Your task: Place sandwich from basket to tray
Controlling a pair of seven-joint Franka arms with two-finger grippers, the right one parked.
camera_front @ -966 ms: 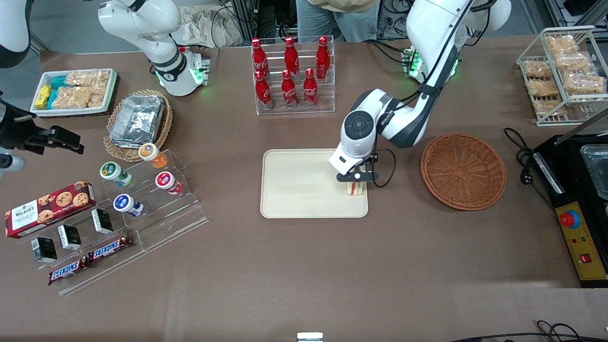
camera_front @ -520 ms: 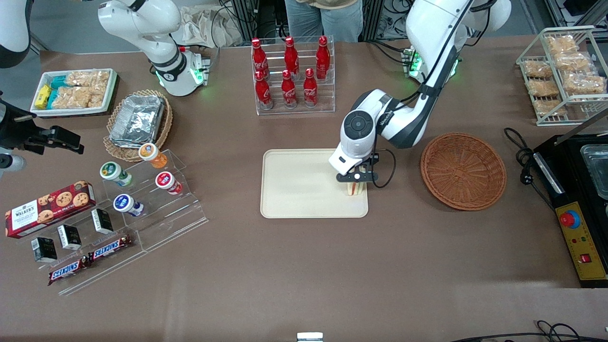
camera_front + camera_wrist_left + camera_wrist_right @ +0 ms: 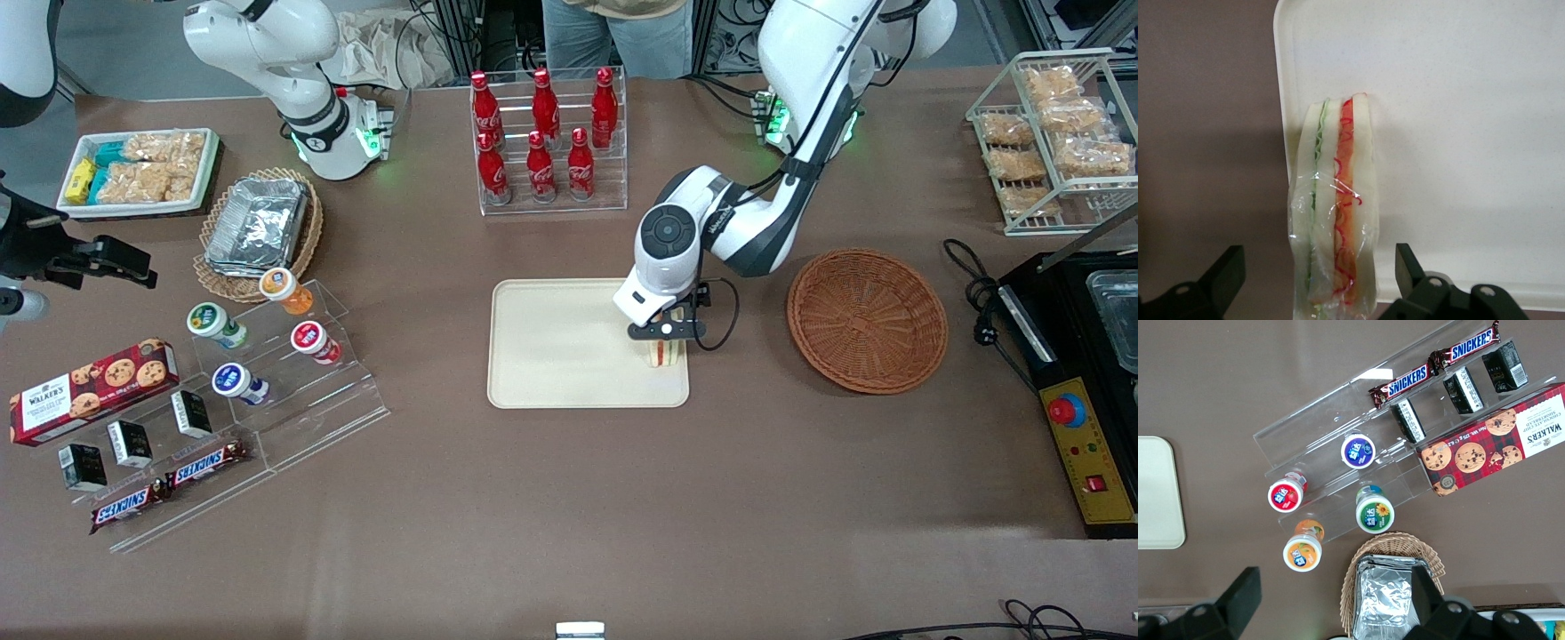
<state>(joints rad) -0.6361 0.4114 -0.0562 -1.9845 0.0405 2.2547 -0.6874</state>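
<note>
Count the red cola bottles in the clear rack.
6 red cola bottles stand in the clear rack: three in its higher row, three in the row nearer the camera. The pincer is over the tray.

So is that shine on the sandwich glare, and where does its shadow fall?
Left wrist view: the sandwich glints off clear wrap, its soft shadow crossing the tray rim onto the table; the open gripper straddles it. Front view: even light, faint shadows.

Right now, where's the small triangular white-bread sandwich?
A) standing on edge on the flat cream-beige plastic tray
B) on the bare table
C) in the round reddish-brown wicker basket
A: the sandwich stands on its edge on the tray, near its rim, between the open gripper fingers; the basket holds nothing.
</note>
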